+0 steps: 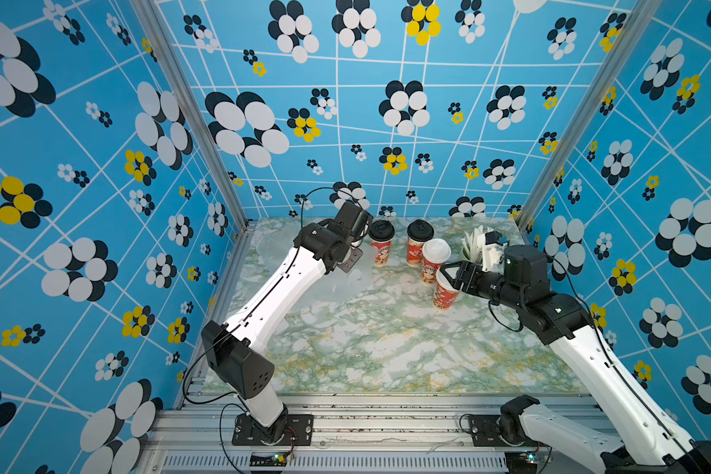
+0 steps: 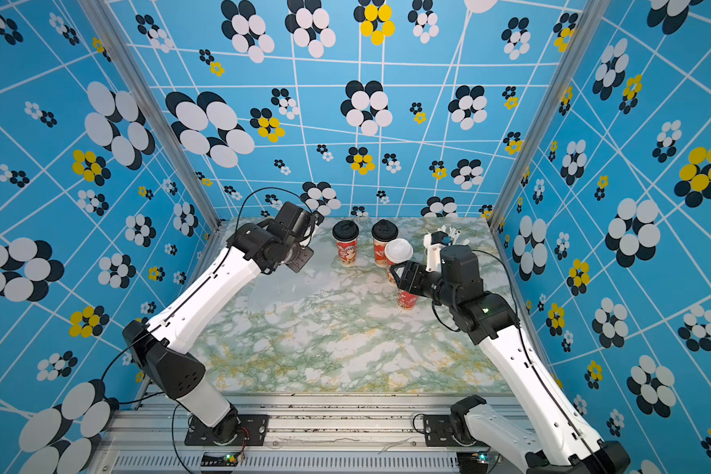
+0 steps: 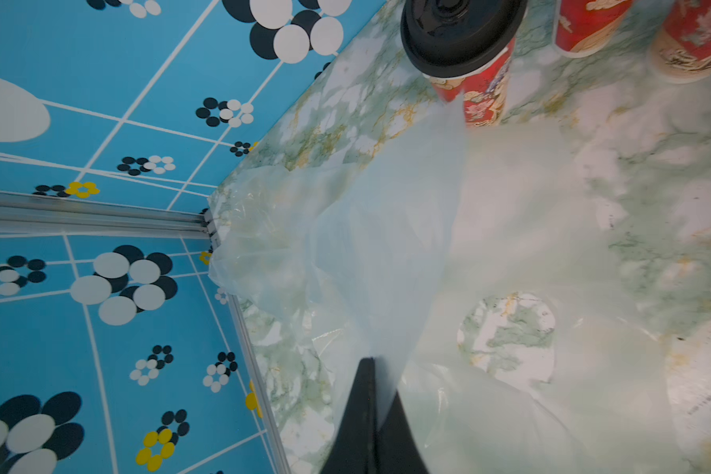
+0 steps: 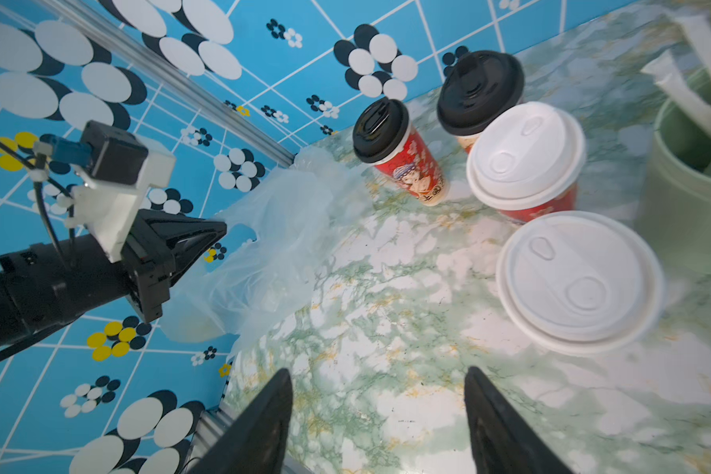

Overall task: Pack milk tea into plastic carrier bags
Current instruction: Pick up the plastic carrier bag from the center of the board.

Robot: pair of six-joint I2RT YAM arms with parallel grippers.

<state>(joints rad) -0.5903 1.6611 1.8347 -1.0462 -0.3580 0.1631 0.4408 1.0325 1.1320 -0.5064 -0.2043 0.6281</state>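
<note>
Left wrist view: left gripper (image 3: 371, 363) shown w/ fingers pressed together; thin film of plastic carrier bag (image 3: 386, 246) pinched at the tips.
Bag pos: clear, crumpled, laid on marble table (image 3: 653, 197) at far-left corner; one fold drawn up taut to the tips.
Right wrist view: right gripper (image 4: 378, 381) shown w/ fingers spread wide; only bare marble btwn them, nothing gripped.
Milk tea: 4 red-print cups, all upright on table, far-right area, all outside the bag.
Black lids: black-lid cup A (image 1: 381, 244) is nearest the bag, w/ bag film reaching its base in left wrist view; black-lid cup B (image 1: 418, 242) is beside it w/ a small gap.
White lids: white-lid cup A (image 1: 435, 256) is set just in front of black-lid cup B; white-lid cup B (image 1: 444, 297) is nearer the robot, just beside A.
Gripper vs cup: in both top views the lid of white-lid cup B is partly covered by right gripper; in right wrist view that lid is seen beside one finger, not btwn the two; contact can't be told.
Straw cup (image 4: 690, 197): pale green, white wrapped straws in it, just beside the white-lid cups.
</note>
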